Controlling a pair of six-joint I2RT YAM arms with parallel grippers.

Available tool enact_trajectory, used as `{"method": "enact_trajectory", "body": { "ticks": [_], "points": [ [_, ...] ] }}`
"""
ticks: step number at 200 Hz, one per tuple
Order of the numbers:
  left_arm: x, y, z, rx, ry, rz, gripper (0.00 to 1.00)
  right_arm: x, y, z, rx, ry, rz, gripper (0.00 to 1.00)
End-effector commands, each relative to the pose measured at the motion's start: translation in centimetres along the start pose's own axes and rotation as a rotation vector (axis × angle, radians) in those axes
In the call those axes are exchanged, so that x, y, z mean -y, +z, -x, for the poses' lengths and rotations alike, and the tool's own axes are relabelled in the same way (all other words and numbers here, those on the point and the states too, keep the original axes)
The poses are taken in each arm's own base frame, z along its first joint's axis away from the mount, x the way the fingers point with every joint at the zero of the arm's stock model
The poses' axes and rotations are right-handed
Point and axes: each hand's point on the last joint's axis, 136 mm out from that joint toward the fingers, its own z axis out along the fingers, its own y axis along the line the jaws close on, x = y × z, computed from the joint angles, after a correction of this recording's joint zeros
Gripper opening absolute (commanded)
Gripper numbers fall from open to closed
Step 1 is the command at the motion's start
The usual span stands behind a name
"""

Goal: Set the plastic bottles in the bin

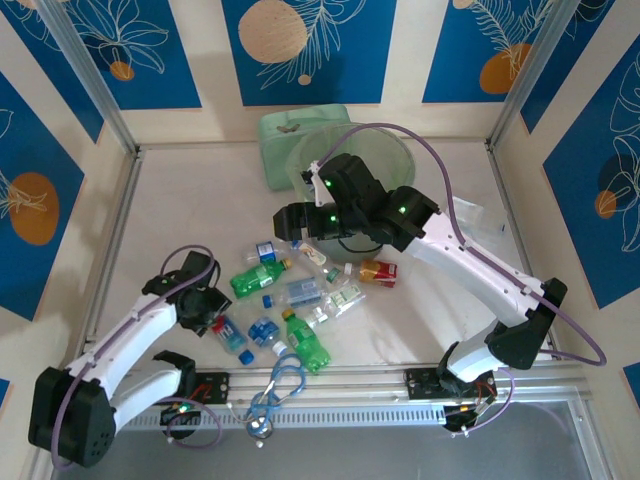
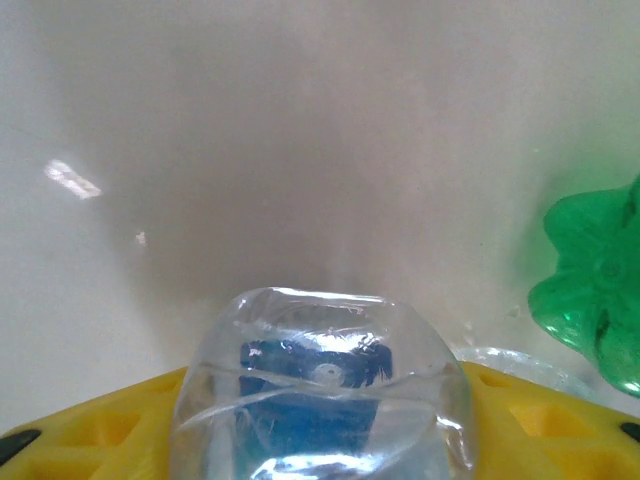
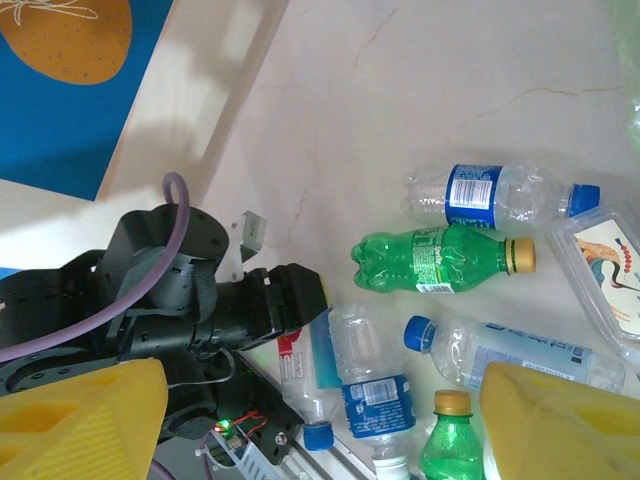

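Several plastic bottles lie in a heap mid-table: a green one (image 1: pixel 258 277), another green one (image 1: pixel 305 342), a blue-labelled one (image 1: pixel 265 250) and a red-labelled one (image 1: pixel 378 272). My left gripper (image 1: pixel 213 319) is low at the heap's left edge. Its yellow fingers (image 2: pixel 100 432) are closing in on both sides of a clear bottle (image 2: pixel 320 350) at the base. That bottle (image 3: pixel 300 375) has a red and light-blue label and a blue cap. My right gripper (image 1: pixel 296 222) hangs open, high above the table beside the bin (image 1: pixel 362 160), with nothing between its fingers (image 3: pixel 85 420).
A flat mint-green box (image 1: pixel 285 130) lies behind the bin. Blue scissors-like loops (image 1: pixel 284 381) rest on the near rail (image 1: pixel 380 377). A flat clear pack with a bird picture (image 3: pixel 600 250) lies among the bottles. A green bottle base (image 2: pixel 595 290) is just right of my left gripper.
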Motion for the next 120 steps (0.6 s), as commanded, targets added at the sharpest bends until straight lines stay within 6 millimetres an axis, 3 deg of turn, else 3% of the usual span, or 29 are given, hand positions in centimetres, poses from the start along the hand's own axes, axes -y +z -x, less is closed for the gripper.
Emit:
{"method": "enact_trajectory", "body": {
  "ticks": [1,39,82,97,120],
  "points": [
    [-0.4,-2.0,1.1,0.049,0.018,0.019,0.56,0.2,-0.8,0.0,0.024,0.013,0.007,0.82],
    [2.2,-6.0,3.1,0.131,0.052,-0.057,0.54,0.8,-1.8,-0.4,0.055,0.044,0.018,0.82],
    [5.7,-10.1,4.1,0.162,0.059,-0.176,0.52,0.7,-3.5,-1.1,0.076,0.071,0.049,0.82],
    [7.4,-12.0,4.6,0.186,0.055,-0.256,0.52,0.6,-4.0,-1.4,0.075,0.075,0.066,0.82],
    [11.7,-15.6,5.3,0.219,0.065,-0.467,0.51,-0.2,-4.7,-1.7,0.066,0.068,0.102,0.82]
  ]
}}
